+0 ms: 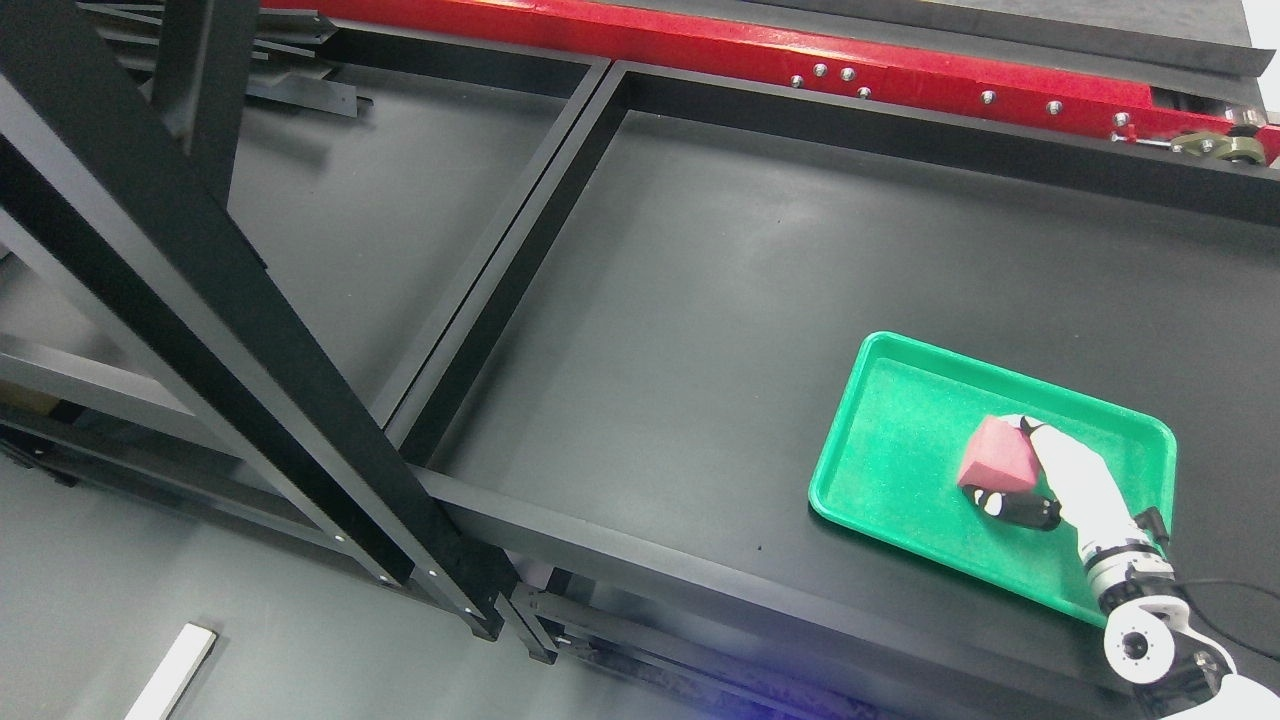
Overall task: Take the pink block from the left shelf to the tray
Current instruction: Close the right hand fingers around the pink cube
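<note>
Over the green tray [880, 420], right hand [1040, 475] clasps the pink block [995, 455], fingers wrapped front and back, likely lifting it.

Black tabletop [700, 300] filled most of view, framed by raised black rails. Black divider rail [500, 270] ran diagonally, splitting left bay from right bay. Thick black beam [200, 300] crossed left side from upper left to lower centre, in front of table. Red bar [760, 50] with silver bolts lay along far edge. White strip [175, 668] lay on grey floor at lower left.
</note>
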Robot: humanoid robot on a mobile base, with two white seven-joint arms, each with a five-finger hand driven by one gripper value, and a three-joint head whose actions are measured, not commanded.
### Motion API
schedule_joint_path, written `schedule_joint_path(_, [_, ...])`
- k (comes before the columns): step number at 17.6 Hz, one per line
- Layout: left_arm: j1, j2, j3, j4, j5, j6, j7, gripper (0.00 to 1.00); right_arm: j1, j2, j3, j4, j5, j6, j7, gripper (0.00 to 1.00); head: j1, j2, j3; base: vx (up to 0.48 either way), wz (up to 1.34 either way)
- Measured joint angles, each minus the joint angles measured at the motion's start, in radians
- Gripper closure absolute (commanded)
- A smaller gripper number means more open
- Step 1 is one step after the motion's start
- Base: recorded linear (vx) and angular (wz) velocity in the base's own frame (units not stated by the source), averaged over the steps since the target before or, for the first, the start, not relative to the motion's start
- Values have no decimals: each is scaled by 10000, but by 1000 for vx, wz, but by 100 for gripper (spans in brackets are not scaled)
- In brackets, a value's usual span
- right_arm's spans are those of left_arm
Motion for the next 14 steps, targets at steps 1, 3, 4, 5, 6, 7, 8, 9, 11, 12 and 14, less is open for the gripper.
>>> schedule_joint_path(1, [0, 0, 0, 0, 0, 0, 0, 0, -24, -1, 2, 30, 0, 1, 12, 97, 0, 0, 0, 0, 0])
schedule_joint_path(3, [0, 0, 0, 0, 0, 0, 0, 0, -68, -2, -7, 82, -12, 2, 40, 97, 0, 0, 0, 0, 0])
schedule_joint_path(4, [0, 0, 0, 0, 0, 0, 0, 0, -81, -1, -31, 109, -30, -127, 78, 97, 0, 0, 0, 0, 0])
schedule_joint_path(5, [0, 0, 0, 0, 0, 1, 0, 0, -73, 8, -63, 128, -53, -296, 80, 97, 0, 0, 0, 0, 0])
schedule_joint_path(6, [0, 0, 0, 0, 0, 2, 0, 0, -52, 17, -115, 140, -78, -516, -14, 97, 0, 0, 0, 0, 0])
schedule_joint_path(7, [0, 0, 0, 0, 0, 2, 0, 0, 19, 34, -186, 140, -96, -723, -200, 97, 0, 0, 0, 0, 0])
schedule_joint_path(8, [0, 0, 0, 0, 0, 3, 0, 0, 69, 65, -266, 115, -112, -937, -341, 97, 0, 0, 0, 0, 0])
schedule_joint_path(9, [-1, 0, 0, 0, 0, 3, 0, 0, 122, 98, -323, 81, -127, -1218, -456, 96, 0, 0, 0, 0, 0])
schedule_joint_path(11, [-1, 0, 0, 0, 0, 3, 0, 0, 186, 190, -451, -71, -155, -1762, -992, 96, 0, 0, 0, 0, 0])
schedule_joint_path(12, [0, 0, 0, 0, 0, 3, 0, 0, 209, 246, -536, -151, -173, -1980, -1225, 96, 0, 0, 0, 0, 0])
schedule_joint_path(14, [0, 0, 0, 0, 0, 3, 0, 0, 250, 382, -762, -335, -243, -2562, -1726, 96, 0, 0, 0, 0, 0])
